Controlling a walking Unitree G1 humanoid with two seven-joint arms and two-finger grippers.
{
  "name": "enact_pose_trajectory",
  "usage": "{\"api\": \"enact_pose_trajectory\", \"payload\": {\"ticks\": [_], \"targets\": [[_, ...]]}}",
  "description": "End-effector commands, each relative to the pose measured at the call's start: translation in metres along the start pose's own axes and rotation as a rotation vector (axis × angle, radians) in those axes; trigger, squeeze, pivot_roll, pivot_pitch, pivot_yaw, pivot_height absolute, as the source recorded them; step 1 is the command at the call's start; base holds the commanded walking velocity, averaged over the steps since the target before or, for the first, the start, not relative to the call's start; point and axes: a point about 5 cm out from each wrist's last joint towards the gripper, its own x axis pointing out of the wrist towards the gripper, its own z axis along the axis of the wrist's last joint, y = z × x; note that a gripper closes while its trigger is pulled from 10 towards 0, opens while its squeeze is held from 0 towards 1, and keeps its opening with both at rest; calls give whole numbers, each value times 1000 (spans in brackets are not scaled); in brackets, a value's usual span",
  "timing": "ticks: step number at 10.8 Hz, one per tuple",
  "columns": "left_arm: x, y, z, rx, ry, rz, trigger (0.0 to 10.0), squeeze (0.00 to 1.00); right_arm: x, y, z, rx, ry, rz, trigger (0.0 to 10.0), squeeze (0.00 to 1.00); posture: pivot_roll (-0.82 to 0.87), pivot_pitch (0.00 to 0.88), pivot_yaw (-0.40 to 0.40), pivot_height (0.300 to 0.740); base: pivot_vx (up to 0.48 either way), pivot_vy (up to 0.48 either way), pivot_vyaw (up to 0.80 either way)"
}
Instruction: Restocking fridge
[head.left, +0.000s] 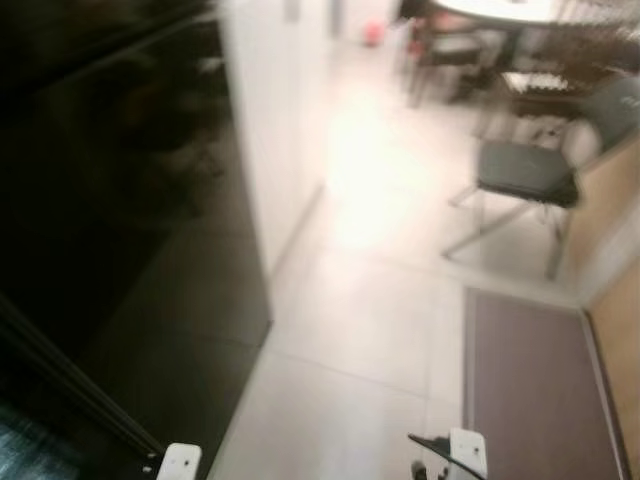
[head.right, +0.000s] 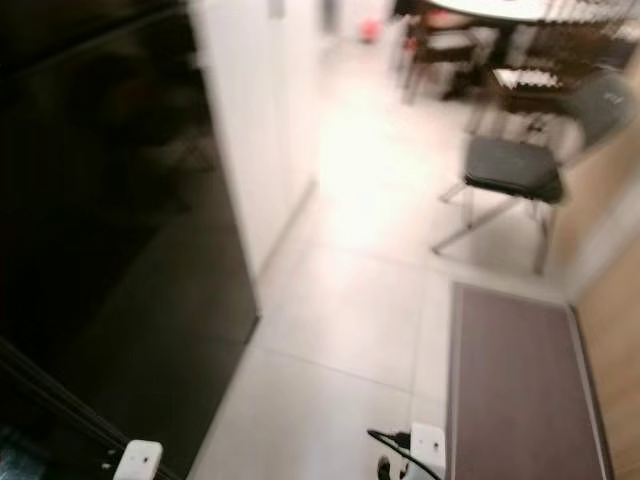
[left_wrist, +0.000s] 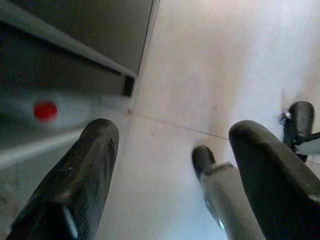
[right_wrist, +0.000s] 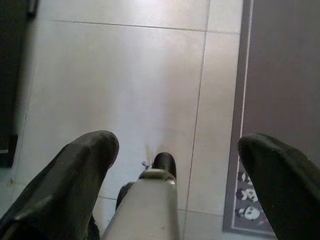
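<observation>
The fridge (head.left: 110, 220) is a tall, glossy black block on my left, its door shut; its dark lower front (left_wrist: 75, 30) also appears in the left wrist view. My left gripper (left_wrist: 175, 132) hangs low beside the fridge's base, open and empty. My right gripper (right_wrist: 177, 142) hangs over the pale floor tiles, open with nothing between its fingers. The white ends of both arms (head.left: 180, 462) (head.left: 468, 450) peek in at the bottom of the head views. No item for stocking can be made out. The head views are blurred.
A white wall (head.left: 275, 130) stands just past the fridge. Pale tiled floor (head.left: 360, 300) runs ahead. A grey-brown mat (head.left: 530, 380) lies at the right by a wooden panel. A dark-seated chair (head.left: 525, 170) and a table (head.left: 500, 12) with more chairs stand farther back.
</observation>
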Motion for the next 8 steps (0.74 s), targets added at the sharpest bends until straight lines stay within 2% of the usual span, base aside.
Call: {"api": "enact_pose_trajectory", "payload": {"ticks": [1, 8], "targets": [[2, -6, 10, 13, -29, -19, 10000, 0, -1, -9, -5, -1, 17, -28, 10000, 0, 24, 0, 24, 740, 322, 0, -788], [2, -7, 9, 14, -26, -24, 10000, 0, -2, -10, -6, -10, 20, -29, 10000, 0, 26, 0, 23, 740, 332, 0, 0]]}}
